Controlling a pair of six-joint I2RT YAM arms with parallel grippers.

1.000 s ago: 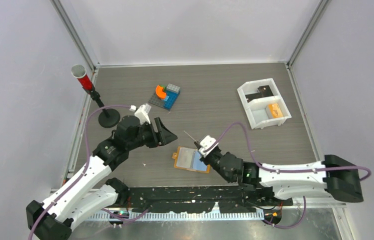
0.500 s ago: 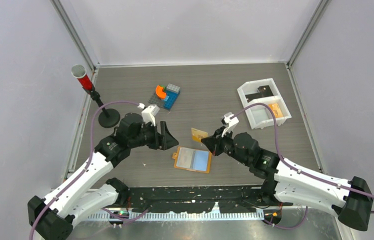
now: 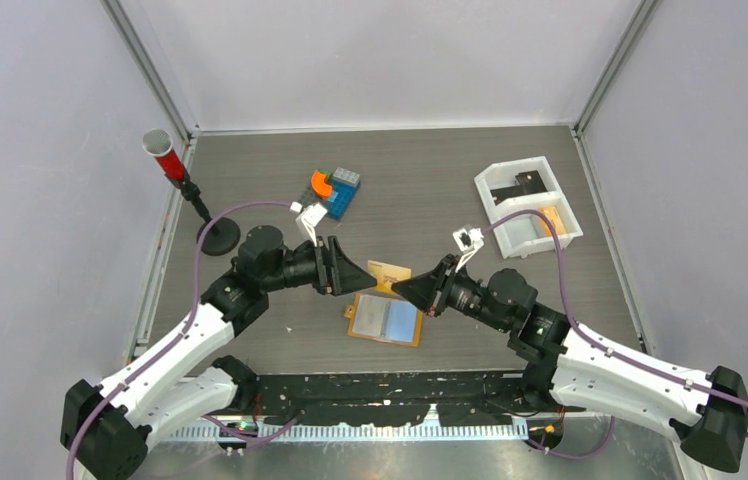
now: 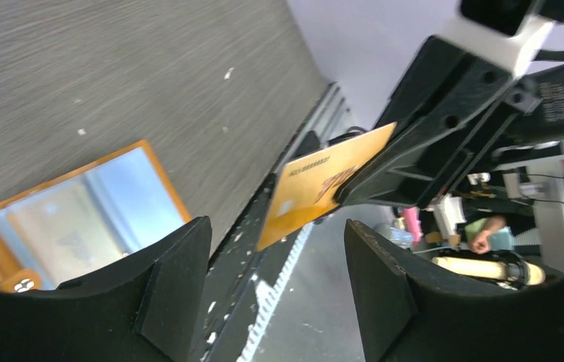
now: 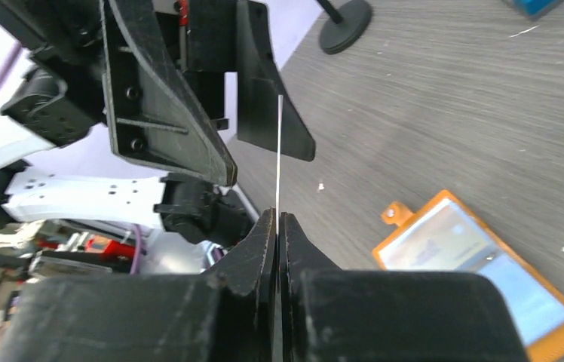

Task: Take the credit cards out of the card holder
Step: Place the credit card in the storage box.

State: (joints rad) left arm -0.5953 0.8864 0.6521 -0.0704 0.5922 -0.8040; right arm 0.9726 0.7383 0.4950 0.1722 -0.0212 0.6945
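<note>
The card holder (image 3: 385, 320) lies open on the table, tan-orange with pale blue clear sleeves; it also shows in the left wrist view (image 4: 75, 211) and the right wrist view (image 5: 475, 256). My right gripper (image 3: 402, 289) (image 5: 277, 215) is shut on one end of a gold-tan credit card (image 3: 390, 272) (image 4: 324, 181) and holds it in the air above the holder. The card shows edge-on in the right wrist view (image 5: 278, 151). My left gripper (image 3: 358, 275) (image 4: 277, 226) is open, and the card's free end is just in front of its spread fingers.
A white two-compartment tray (image 3: 510, 238) at the right holds a dark card (image 3: 528, 182) and a small orange block (image 3: 550, 220). Toy bricks (image 3: 335, 190) lie at the back middle. A red cup on a black stand (image 3: 215, 237) is at the left.
My right gripper has lifted the gold card off the holder and turned it toward the left arm. My left gripper has moved right, up to the card's free end.
</note>
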